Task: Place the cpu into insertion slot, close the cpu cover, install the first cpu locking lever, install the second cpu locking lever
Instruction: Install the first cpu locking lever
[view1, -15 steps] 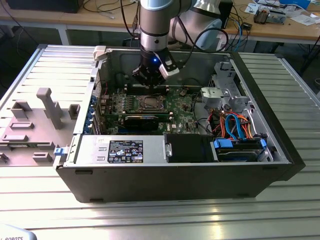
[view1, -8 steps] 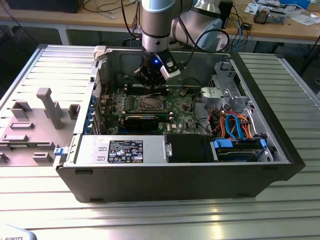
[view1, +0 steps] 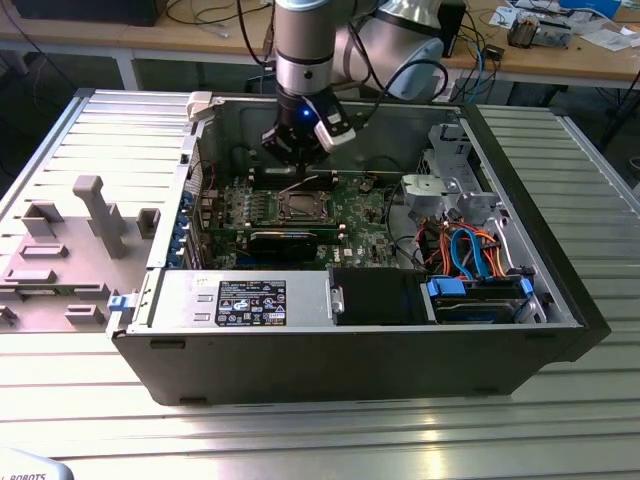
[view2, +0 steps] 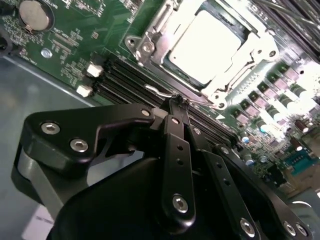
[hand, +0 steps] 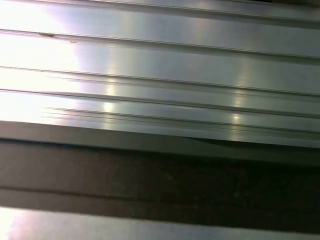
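In the exterior view the arm reaches down into the open computer case (view1: 520, 330), which lies on a ribbed metal worktop (view1: 330, 440). The claw (view1: 297, 158) hangs over the far edge of the green circuit board (view1: 365, 215), just behind the insertion slot (view1: 300, 207).

In the second wrist view the claw (view2: 175, 102) has its black fingers (view2: 176, 145) drawn together to a narrow tip. That tip sits at a thin silvery wire lever (view2: 159, 91) running along the near edge of the socket; whether the fingers actually pinch the lever or only touch it, I cannot tell. The cpu (view2: 207, 42) lies flat in the insertion slot, its pale top glaring in the light. The cpu cover (view2: 152, 37) is down around it, a silvery frame with the chip showing through its middle. Dark memory slots (view2: 120, 80) run between the socket and the claw.

The first wrist view shows ribbed metal worktop (hand: 160, 65) and a dark band of case edge (hand: 160, 180)
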